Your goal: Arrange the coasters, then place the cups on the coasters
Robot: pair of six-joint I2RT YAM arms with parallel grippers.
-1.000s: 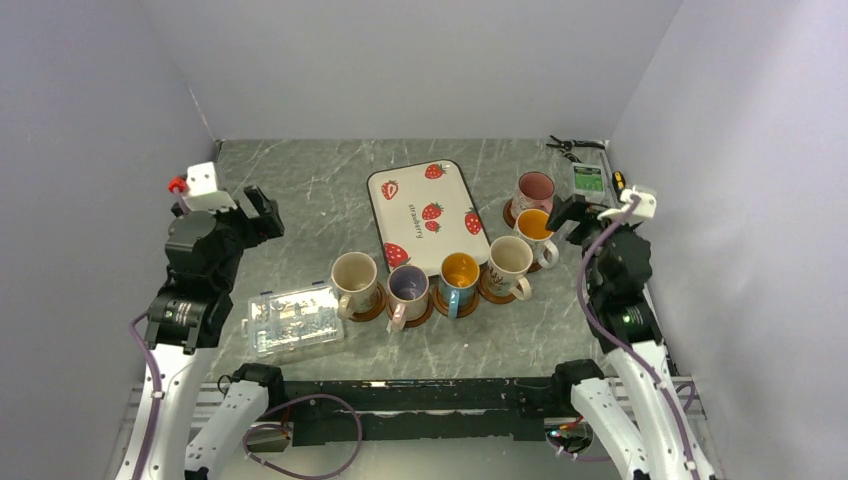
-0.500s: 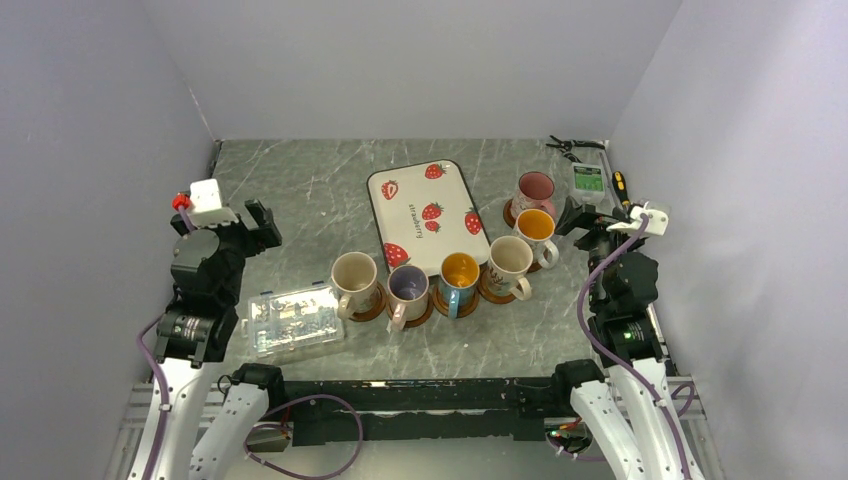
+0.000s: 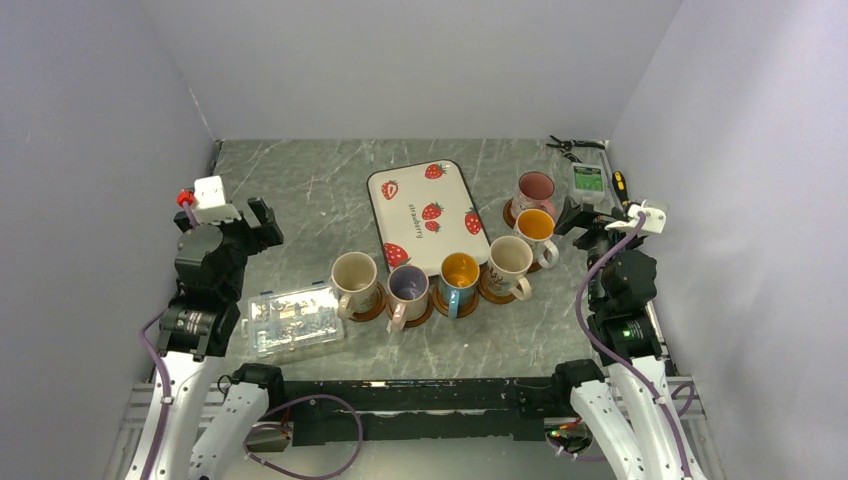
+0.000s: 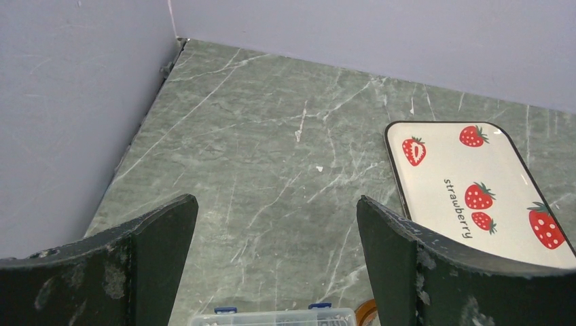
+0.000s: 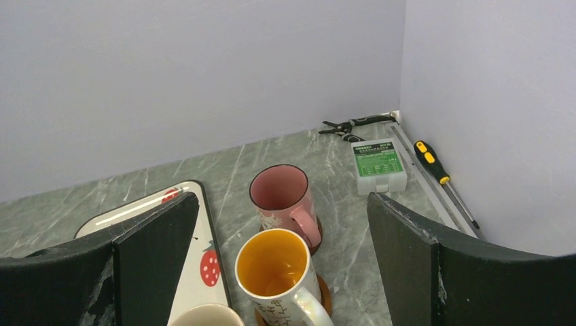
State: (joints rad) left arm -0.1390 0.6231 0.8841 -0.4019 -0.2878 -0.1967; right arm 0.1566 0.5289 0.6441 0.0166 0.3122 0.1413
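Several cups stand on dark-brown coasters in a curved row in front of and to the right of the tray: a cream cup (image 3: 354,274), a purple-inside cup (image 3: 407,286), an orange-inside cup (image 3: 459,272), a second cream cup (image 3: 510,258), another orange-inside cup (image 3: 535,226) (image 5: 278,268) and a pink cup (image 3: 534,188) (image 5: 280,197). A coaster (image 5: 325,297) shows under the near orange cup. My right gripper (image 3: 575,217) (image 5: 282,198) hovers open to the right of these, holding nothing. My left gripper (image 3: 262,222) (image 4: 277,204) is open and empty over bare table at the left.
A white strawberry-print tray (image 3: 428,215) (image 4: 475,197) lies mid-table. A clear plastic box (image 3: 292,320) (image 4: 272,318) sits front left. A small green-labelled case (image 3: 587,180) (image 5: 379,165), pliers (image 3: 572,145) and a yellow-handled screwdriver (image 5: 435,161) lie by the right wall.
The right arm shifted only slightly beside the orange-inside cup, then held still. The left arm shifted slightly. The cups have not moved.
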